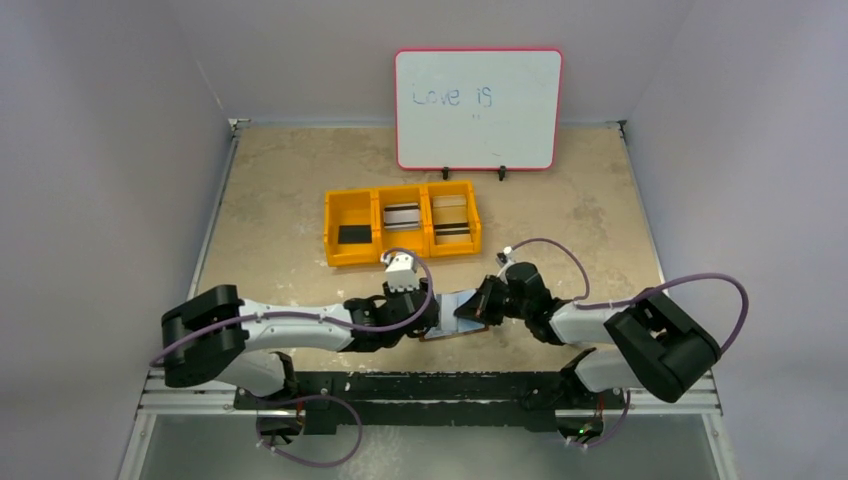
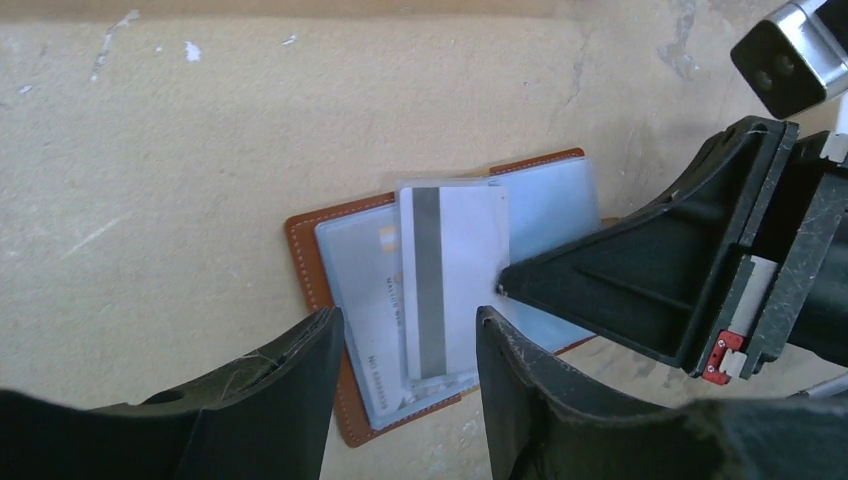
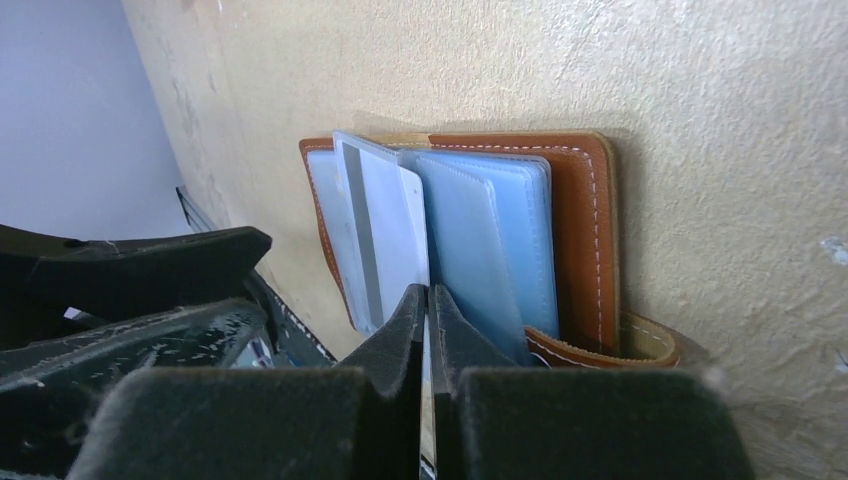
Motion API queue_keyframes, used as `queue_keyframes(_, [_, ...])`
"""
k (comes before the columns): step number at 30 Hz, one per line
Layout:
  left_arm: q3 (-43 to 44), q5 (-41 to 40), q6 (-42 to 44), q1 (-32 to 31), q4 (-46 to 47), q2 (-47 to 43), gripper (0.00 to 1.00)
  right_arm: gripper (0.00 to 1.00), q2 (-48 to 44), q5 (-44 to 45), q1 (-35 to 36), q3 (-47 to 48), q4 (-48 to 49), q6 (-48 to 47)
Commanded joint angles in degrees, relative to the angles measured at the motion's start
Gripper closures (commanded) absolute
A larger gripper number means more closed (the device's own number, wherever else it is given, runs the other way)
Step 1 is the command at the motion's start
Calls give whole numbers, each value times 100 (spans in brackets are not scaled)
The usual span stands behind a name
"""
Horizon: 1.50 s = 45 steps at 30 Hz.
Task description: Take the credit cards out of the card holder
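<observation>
A scuffed beige surface (image 1: 290, 200) fills a booth with pale lilac walls (image 1: 110, 150). A red-framed whiteboard (image 1: 478, 108) stands at the far edge. Nearer the middle, a yellow bin (image 1: 350, 258) holds cards (image 1: 401, 217) in its three compartments. The brown wallet (image 2: 303, 265) lies open near the front edge, between the two hands. A grey-white striped card (image 2: 460, 260) sticks partway out of its clear sleeves. The left hand (image 2: 408, 320) is spread, one finger on each side of that card's end. The right hand (image 3: 428, 292) is pressed together, with its tip on the sleeves.
</observation>
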Motion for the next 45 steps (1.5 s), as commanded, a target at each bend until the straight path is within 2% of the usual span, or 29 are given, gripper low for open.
queue_keyframes(1, [697, -45, 286, 44, -572, 657, 51, 100, 102, -72, -16, 99, 60, -155])
queue_keyframes(4, [1055, -100, 142, 75, -1123, 1181, 55, 100, 14, -38, -17, 102, -1, -171])
queue_keyframes(10, [1312, 95, 266, 91, -1209, 1708, 60, 100, -67, -14, -40, 92, -71, -132])
queue_keyframes(14, [1795, -92, 195, 85, -2033, 2228, 69, 100, -125, 42, -68, 113, -192, -149])
queue_keyframes(16, [1768, -90, 165, 80, -2075, 2331, 76, 100, -167, 71, -88, 122, -232, -160])
queue_keyframes(19, [1552, -21, 80, 74, -1920, 2310, 79, 100, -254, 102, -156, 111, -330, -179])
queue_keyframes(34, [1385, 37, 107, 63, -1654, 2333, 84, 100, -817, 286, -624, 4, -1200, -441])
queue_keyframes(39, [1340, 39, 108, 62, -1540, 2266, 85, 100, -908, 111, -628, -56, -1093, -429])
queue_keyframes(43, [1288, 149, 281, 54, -1225, 2263, 86, 94, -849, 13, -631, -93, -772, -381])
queue_keyframes(45, [1288, 179, 326, 41, -1164, 2285, 87, 81, -774, 55, -628, -137, -696, -277])
